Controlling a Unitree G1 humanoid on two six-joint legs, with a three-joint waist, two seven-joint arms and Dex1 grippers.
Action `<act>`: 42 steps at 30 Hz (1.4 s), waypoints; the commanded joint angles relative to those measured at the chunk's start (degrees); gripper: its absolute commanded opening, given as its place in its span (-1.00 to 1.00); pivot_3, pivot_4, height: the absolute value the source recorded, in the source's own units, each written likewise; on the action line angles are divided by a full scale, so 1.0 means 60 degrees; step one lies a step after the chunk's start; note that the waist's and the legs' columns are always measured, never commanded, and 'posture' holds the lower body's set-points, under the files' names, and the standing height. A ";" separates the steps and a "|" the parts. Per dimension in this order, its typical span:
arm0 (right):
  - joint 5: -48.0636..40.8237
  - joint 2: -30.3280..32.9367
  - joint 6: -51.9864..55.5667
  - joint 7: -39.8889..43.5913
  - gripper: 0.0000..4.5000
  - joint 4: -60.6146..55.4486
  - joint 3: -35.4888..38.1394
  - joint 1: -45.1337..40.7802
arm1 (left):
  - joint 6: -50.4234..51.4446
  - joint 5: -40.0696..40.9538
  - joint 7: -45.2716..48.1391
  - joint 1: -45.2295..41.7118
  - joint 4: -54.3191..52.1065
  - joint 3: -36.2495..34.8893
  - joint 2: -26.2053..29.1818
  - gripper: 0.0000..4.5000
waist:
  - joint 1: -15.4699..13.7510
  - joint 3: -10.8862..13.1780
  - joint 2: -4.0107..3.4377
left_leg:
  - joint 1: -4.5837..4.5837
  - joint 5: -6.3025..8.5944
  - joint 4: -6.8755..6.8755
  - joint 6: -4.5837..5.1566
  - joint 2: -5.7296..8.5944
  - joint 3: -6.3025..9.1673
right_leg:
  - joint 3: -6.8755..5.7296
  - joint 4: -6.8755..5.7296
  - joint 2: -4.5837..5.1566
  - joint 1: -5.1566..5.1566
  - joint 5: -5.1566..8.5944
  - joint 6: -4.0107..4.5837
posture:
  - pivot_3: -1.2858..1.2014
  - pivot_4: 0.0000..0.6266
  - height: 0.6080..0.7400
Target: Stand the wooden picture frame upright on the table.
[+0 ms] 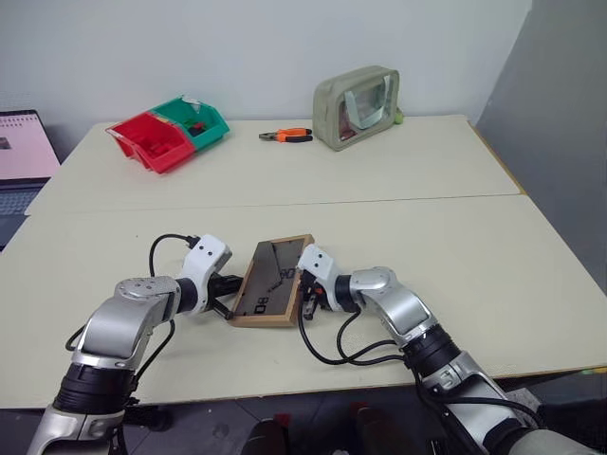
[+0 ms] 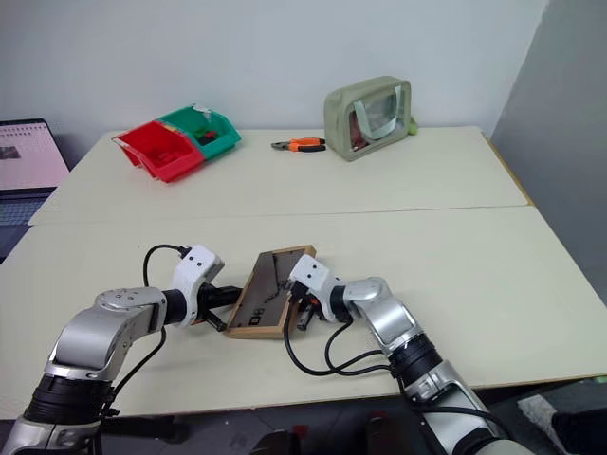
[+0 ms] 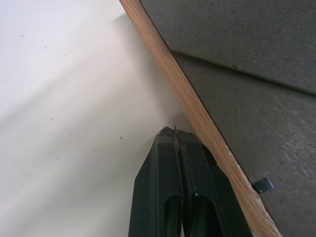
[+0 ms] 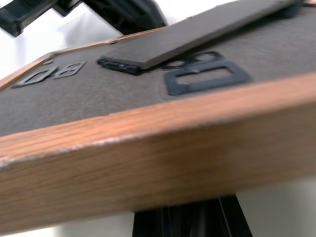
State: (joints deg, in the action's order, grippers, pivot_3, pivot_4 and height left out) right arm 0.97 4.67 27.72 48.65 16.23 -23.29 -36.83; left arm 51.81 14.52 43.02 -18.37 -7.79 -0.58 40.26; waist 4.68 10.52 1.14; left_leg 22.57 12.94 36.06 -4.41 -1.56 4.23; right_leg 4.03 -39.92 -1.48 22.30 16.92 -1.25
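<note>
One wooden picture frame (image 1: 270,282), two bins (image 1: 171,133), one pouch (image 1: 357,107), one pliers (image 1: 286,136), one laptop (image 1: 21,161).

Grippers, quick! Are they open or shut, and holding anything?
Left gripper: shut, holding nothing, beside the wooden picture frame.
Right gripper: shut, at the frame's other edge.

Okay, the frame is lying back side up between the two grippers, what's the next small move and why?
Probably tip the wooden picture frame up on one long edge. It lies slightly tilted on the table, dark back panel up. The shut left gripper sits against one long wooden edge and the shut right gripper is low against the opposite one, so neither grasps it; they can only push and lever.
</note>
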 commanded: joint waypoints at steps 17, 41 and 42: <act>-0.0028 0.2138 -0.0797 0.0030 -1.00 0.0218 0.0836 -0.0463 | 0.0048 0.0833 0.0760 0.0844 -0.0448 -0.0528 0.1124 -0.99 | 0.0016 0.0002 0.0002 | 0.0002 0.0000 -0.0004 0.0001 0.0000 0.0001 | -0.0003 0.0003 0.0013 0.0001 0.0003 -0.0003 | 0.03 -0.52 1.00; -0.0227 0.3137 -0.0333 0.0847 -1.00 -0.1595 0.0816 0.0213 | 0.3755 0.4788 0.3887 -0.0561 0.3523 -0.1191 0.1937 0.84 | -0.0016 0.0020 0.0022 | 0.0036 0.0000 -0.0005 0.0000 0.0000 0.0032 | -0.0044 0.0004 0.0021 0.0024 0.0014 0.0011 | 0.03 -0.52 1.00; -0.0230 0.3115 -0.0244 0.0827 -1.00 -0.1711 0.0800 0.0258 | 0.3691 0.4719 0.3990 -0.0623 0.3689 -0.1010 0.1953 0.96 | -0.0017 0.0020 0.0022 | 0.0037 0.0000 -0.0004 0.0000 0.0001 0.0033 | -0.0045 0.0004 0.0021 0.0024 0.0012 0.0013 | 0.03 -0.52 1.00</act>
State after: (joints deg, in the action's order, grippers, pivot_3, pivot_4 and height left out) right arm 0.37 23.51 25.47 53.61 8.96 -18.32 -35.57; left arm 74.94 43.59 65.28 -21.45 12.73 -8.10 51.40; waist 4.58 10.64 1.28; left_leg 22.80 12.94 36.03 -4.41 -1.54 4.42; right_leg 3.76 -39.89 -1.35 22.44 16.99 -1.17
